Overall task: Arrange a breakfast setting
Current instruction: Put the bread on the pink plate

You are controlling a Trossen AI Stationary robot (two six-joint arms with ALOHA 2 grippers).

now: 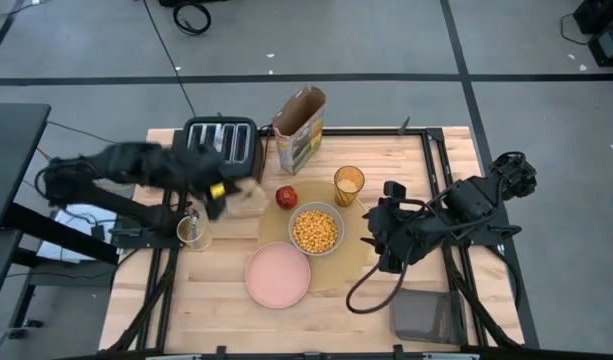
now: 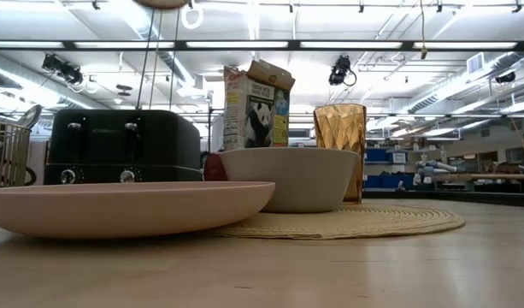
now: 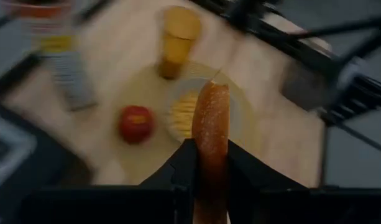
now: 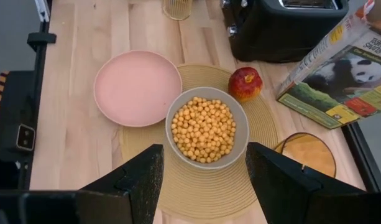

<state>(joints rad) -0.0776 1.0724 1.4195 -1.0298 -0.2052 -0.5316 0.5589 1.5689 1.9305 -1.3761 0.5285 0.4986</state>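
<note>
- Left end effector (image 1: 229,190): near the toaster (image 1: 220,140), fingers clamped on a slice of toast (image 3: 210,134) held edge-up; the slice judged light, stiff, crumbly, best gripped gently across its flat faces.
- Small gold wire holder: on the surface, left of the plate.
- Pink plate (image 1: 278,274): empty, near-left edge of the placemat (image 1: 351,262), likely the toast's destination.
- Red apple (image 1: 286,196): on the placemat's far-left edge; smooth, may roll.
- Cereal box (image 1: 300,128): far side, open.
- Bowl (image 1: 316,229): mid-placemat, filled with cereal.
- Amber tumbler (image 1: 349,185): far right of bowl; fragile.
- Right end effector (image 1: 384,238): waiting right of the placemat, fingers wide, empty.
- Mesh basket (image 1: 423,315): near right corner.
</note>
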